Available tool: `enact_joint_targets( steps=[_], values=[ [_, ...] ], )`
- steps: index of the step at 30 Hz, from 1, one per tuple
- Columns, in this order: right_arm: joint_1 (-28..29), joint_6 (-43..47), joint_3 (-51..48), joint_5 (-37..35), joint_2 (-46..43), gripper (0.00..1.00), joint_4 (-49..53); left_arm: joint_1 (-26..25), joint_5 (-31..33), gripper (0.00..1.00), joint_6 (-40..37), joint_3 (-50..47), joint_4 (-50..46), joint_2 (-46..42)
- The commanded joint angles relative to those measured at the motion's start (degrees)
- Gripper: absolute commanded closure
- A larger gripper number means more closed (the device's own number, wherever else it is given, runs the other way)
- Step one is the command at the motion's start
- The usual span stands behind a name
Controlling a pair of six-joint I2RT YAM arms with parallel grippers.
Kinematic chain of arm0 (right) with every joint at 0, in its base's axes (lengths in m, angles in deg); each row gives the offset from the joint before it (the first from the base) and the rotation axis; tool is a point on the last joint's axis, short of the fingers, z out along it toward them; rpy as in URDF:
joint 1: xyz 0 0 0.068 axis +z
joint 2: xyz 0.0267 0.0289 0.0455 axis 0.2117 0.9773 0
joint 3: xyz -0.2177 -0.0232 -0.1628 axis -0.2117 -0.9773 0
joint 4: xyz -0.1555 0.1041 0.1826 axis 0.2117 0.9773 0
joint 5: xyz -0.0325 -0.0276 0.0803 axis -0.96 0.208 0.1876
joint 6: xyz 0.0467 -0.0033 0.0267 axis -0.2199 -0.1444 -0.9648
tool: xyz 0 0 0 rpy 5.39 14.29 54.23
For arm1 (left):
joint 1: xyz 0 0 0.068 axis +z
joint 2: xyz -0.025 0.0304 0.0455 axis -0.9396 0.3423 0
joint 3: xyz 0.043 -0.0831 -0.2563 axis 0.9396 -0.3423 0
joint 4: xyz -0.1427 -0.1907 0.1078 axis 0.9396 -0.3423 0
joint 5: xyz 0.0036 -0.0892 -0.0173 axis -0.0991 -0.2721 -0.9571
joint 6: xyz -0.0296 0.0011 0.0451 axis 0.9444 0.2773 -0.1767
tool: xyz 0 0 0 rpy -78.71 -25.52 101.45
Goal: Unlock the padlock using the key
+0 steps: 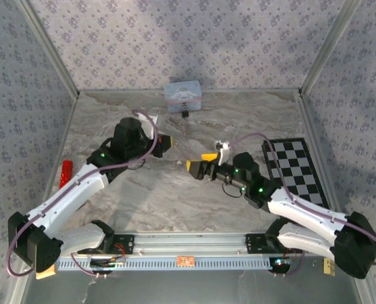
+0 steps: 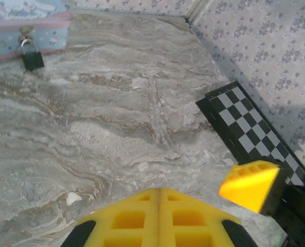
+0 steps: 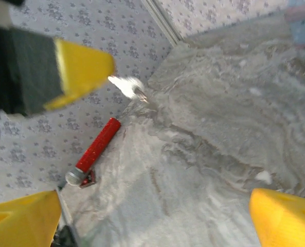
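Note:
The padlock (image 2: 32, 57), black-bodied with a thin shackle, hangs on the front of the pale blue tin (image 2: 23, 25) at the back of the table; from above the padlock (image 1: 185, 114) sits just below the tin (image 1: 182, 97). My left gripper (image 2: 159, 191) is shut, its yellow fingers pressed together. In the right wrist view a small bright sliver, the key (image 3: 126, 86), sticks out from the left gripper's yellow fingertip (image 3: 83, 67). My right gripper (image 3: 152, 221) stands open just beside it with nothing between its fingers. From above, the left gripper (image 1: 168, 142) and right gripper (image 1: 198, 162) face each other mid-table.
A black-and-white checkered board (image 1: 295, 168) lies at the right of the table. A red glittery cylinder (image 1: 65, 172) lies by the left wall. Patterned walls close in the table on three sides.

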State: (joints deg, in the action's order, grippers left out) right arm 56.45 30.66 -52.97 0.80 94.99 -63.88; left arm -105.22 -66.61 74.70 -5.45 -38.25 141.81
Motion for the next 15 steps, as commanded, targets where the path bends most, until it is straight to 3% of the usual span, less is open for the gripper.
enact_joint_targets(
  steps=[1,2,5,11,15],
  values=[
    [-5.1,6.0,-1.4,12.6,0.1,0.11,-9.5,-0.6,-5.6,1.0,-6.9,4.9,-12.2,2.7],
    [-5.5,5.8,-1.7,15.0,0.6,0.15,-12.1,-1.3,-6.8,1.0,-8.1,5.6,-13.0,2.8],
    [-5.4,5.2,-2.8,18.4,1.3,0.16,-19.1,-3.3,-9.1,1.0,-10.8,6.4,-13.4,2.6],
    [-5.8,6.9,-2.1,23.6,2.8,0.2,-20.8,-5.5,-12.6,1.0,-13.8,7.4,-12.9,3.1],
    [-5.9,4.5,-1.4,26.5,5.6,0.39,-24.5,-5.5,-14.5,1.0,-14.1,8.0,-12.4,3.4]
  ],
)
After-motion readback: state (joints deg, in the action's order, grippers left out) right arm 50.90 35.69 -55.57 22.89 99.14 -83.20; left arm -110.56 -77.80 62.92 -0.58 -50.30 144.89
